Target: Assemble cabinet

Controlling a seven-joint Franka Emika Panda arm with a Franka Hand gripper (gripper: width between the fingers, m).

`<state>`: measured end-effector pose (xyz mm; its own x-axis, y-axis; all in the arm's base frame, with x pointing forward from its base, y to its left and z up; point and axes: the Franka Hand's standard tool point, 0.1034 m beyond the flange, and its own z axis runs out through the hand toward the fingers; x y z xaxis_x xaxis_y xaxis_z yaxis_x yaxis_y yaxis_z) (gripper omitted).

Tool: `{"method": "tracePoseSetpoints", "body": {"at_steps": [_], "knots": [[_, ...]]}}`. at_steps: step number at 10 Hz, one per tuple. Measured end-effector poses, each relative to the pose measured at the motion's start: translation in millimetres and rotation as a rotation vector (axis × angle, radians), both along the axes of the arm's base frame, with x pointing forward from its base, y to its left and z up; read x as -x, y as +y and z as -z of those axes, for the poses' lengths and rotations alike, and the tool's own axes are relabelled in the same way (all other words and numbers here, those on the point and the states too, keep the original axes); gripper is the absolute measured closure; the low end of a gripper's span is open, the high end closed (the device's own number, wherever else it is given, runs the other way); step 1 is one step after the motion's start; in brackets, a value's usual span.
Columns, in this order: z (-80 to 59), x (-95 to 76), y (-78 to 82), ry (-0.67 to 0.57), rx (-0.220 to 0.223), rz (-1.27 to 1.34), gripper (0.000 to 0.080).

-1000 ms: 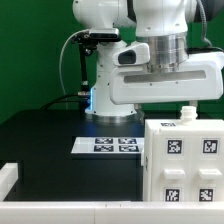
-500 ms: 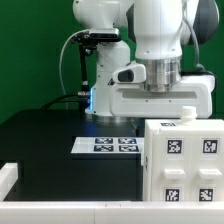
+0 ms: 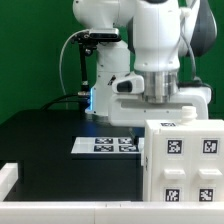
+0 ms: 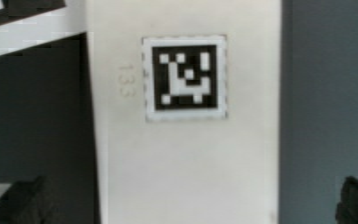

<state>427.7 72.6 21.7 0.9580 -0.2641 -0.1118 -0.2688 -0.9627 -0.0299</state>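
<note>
A green backdrop (image 3: 30, 50) fills the upper left of the exterior view, behind everything else. Below it a black counter (image 3: 40, 135) spreads across the middle and lower left of the frame, and a white raised edge (image 3: 60, 213) runs along the bottom. The white robot arm (image 3: 150, 50) takes up the upper centre and right. The cabinet (image 3: 185, 165), white with square black-and-white tags on its faces, stands at the lower right. The marker board (image 3: 108, 145) lies flat on the counter at the centre, just beside the cabinet. In the wrist view a white tagged piece behind the cabinet (image 4: 185, 120) fills the middle, with the pincer (image 4: 185, 205) spread wide apart on either side, holding nothing.
</note>
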Motion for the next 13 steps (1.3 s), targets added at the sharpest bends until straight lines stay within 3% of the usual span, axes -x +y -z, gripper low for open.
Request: {"method": "tracePoseSetpoints", "body": {"at_steps": [2,5,7,8,10,13], "knots": [[12.7,10.6,9.4,0.008,0.006,-0.014,0.0003],[15.9,14.8,9.4,0.018,0.008,-0.014,0.0003],[16.0,14.8,9.3,0.018,0.008,-0.015,0.0249],[14.3,13.6,9.4,0.020,0.007,-0.018,0.0249],[-7.5,-0.5,11.5,0.028,-0.007,-0.027,0.0245],[-53.0,-28.4,5.5,0.053,-0.040,-0.046,0.0245]]}}
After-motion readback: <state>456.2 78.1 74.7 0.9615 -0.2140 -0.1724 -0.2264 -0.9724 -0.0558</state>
